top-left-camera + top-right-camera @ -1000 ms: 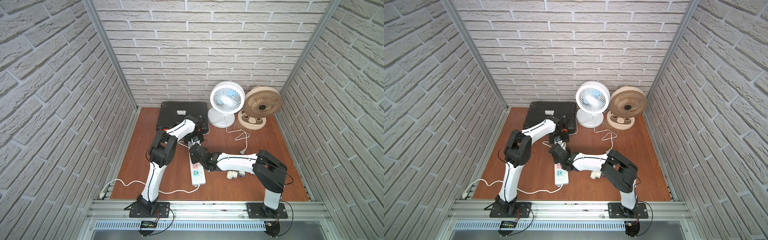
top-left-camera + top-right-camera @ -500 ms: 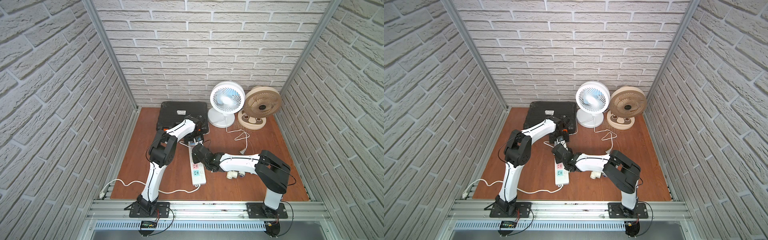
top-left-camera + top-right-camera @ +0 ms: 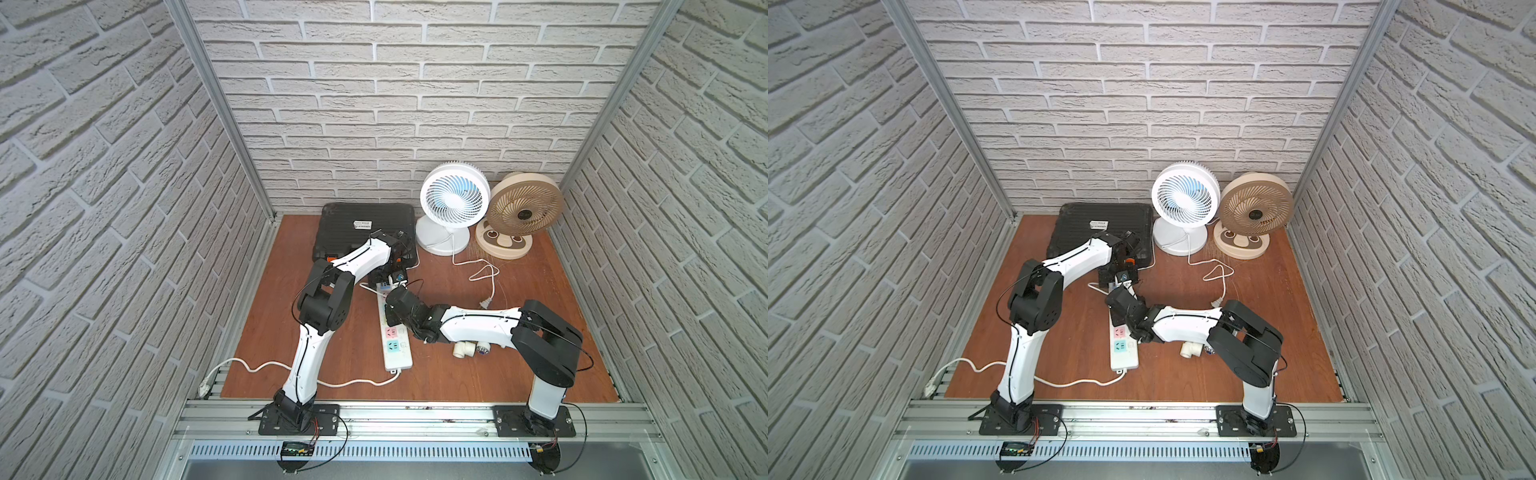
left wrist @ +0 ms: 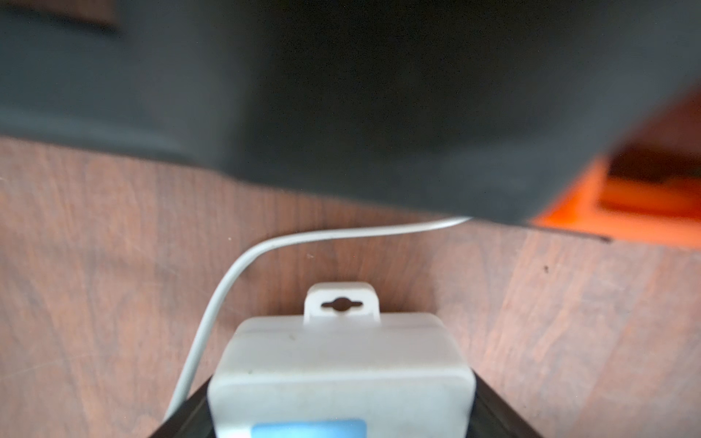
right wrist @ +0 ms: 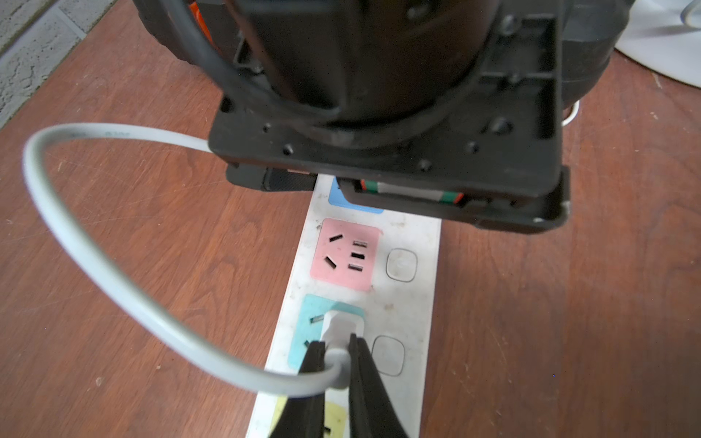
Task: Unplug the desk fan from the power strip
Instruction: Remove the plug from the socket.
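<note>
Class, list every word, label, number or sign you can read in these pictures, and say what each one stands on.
No text here can be read with certainty.
White label on the black case: print too small to read.
Grey cord: faint printing, too blurred to read.
Dark badge on the tan fan: marks too small to read.
Small display on the front rail: too small to read.

White power strip — blue, pink, teal, yellow panels; white spiral-grilled desk fan — pale blue blades.

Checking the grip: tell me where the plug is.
Right wrist view: the plug sits in the power strip's teal socket, pinched by the right gripper.
</note>
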